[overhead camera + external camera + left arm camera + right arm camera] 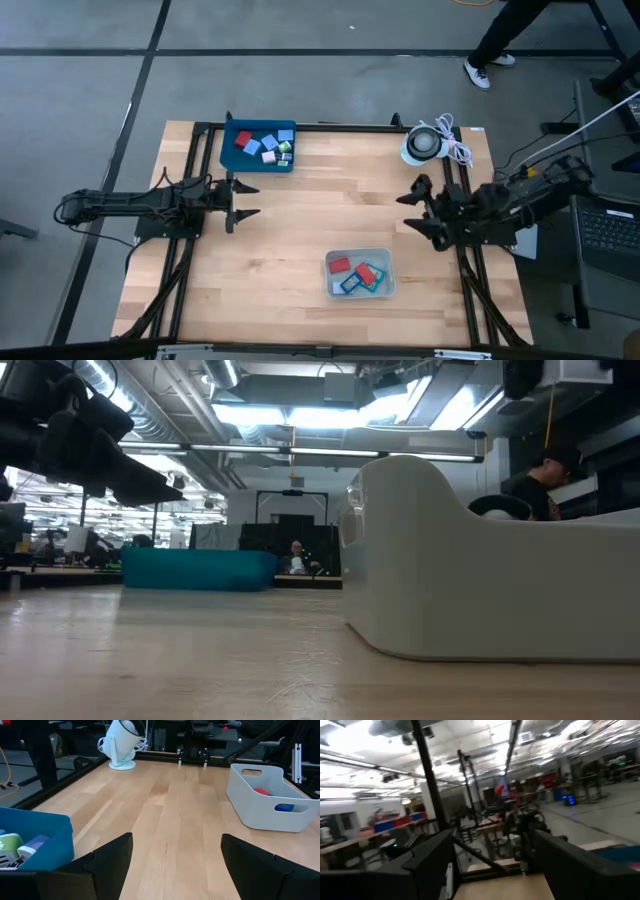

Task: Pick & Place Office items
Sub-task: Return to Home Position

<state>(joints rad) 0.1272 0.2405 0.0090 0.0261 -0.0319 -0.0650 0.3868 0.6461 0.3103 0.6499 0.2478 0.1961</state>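
The office items are small blocky pieces in two containers. Several in red, blue, white and green lie in the dark blue tray [258, 146] at the table's far edge. A few more [358, 275], red, blue and green, lie in the pale bin [360, 273] near the near edge. My left gripper [256, 200] is open and hovers just near of the tray, pointing right. In the left wrist view the tray's corner [35, 845] sits beside the open fingers [177, 845]. My right gripper [403, 211] is open at the table's right side, pointing left, above the wood and tipped upward [492, 840].
A white round device with the white coiled cable [432, 142] sits at the far right corner. Black frame rails run along the table's left, right and far sides. Bare wood [330, 200] lies between the two grippers. People show in the room beyond [545, 480].
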